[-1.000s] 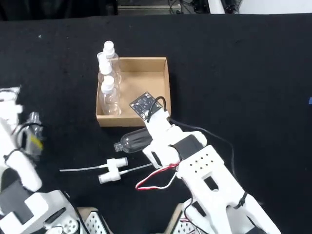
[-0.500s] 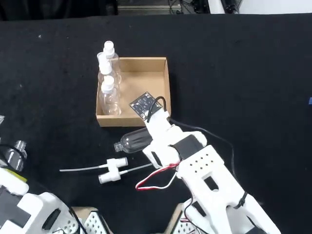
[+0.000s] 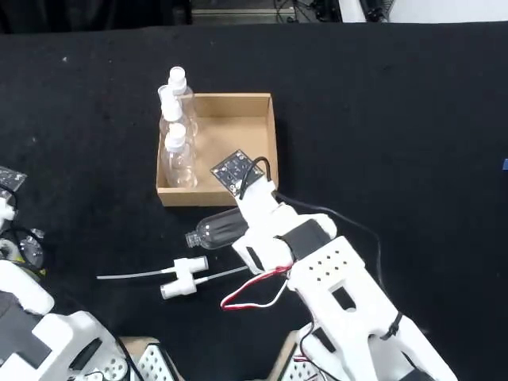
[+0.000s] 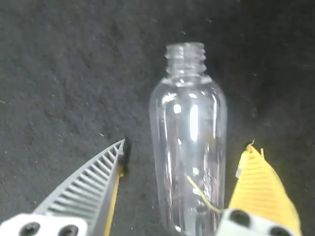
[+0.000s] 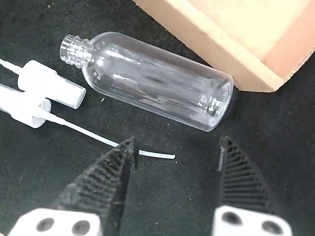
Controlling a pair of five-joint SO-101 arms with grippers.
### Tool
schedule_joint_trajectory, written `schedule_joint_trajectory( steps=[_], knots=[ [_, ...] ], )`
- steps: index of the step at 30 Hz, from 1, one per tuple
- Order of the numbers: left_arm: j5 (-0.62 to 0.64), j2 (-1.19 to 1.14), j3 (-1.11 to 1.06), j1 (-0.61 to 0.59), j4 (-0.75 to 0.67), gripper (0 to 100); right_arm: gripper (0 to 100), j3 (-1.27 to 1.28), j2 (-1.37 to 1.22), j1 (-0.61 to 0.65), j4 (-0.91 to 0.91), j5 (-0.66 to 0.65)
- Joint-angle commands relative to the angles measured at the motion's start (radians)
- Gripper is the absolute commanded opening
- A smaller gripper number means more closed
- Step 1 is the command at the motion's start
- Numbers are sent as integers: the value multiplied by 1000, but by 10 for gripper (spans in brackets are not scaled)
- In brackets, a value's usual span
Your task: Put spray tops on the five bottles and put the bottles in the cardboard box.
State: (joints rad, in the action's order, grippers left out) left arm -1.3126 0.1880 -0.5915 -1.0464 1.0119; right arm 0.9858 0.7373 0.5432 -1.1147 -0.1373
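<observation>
An uncapped clear bottle [image 4: 189, 128] lies lengthwise between the fingers of my left gripper [image 4: 187, 145], at the table's left edge [image 3: 28, 250]. The gripper is open: the yellow finger [image 4: 253, 184] and the grey finger [image 4: 96, 184] both stand off the bottle. A second uncapped bottle [image 5: 147, 78] lies on its side in front of the cardboard box [image 3: 238, 107]. My right gripper [image 5: 174, 152] hangs open just above it. Two loose spray tops [image 3: 182, 276] lie beside its neck. Three capped bottles [image 3: 176, 131] stand along the box's left wall.
A black cloth [image 3: 397, 119] covers the table. The right arm [image 3: 317, 270] crosses the front middle, with a red and white cable [image 3: 254, 298] looped under it. One of the spray tops' thin tubes [image 3: 127, 275] stretches to the left, the other to the right.
The left arm has swung the uncapped bottle toward the front left edge. The right arm, lying bottle and spray tops have stayed put.
</observation>
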Motion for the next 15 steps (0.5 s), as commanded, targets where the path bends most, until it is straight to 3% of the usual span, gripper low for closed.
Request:
schedule_joint_trajectory(
  steps=[1, 6, 11, 15],
  knots=[
    [-8, 6, -31, 36, -95, 336, 233, -4, 45, -15, 20, 6],
    [-5, 6, -67, 68, -101, 334, 233, -4, 44, -15, 21, 6],
    [150, 6, -67, 93, -104, 333, 233, -4, 41, -15, 23, 6],
    [158, 5, -59, 97, -107, 333, 233, -4, 47, -15, 20, 6]
  ],
)
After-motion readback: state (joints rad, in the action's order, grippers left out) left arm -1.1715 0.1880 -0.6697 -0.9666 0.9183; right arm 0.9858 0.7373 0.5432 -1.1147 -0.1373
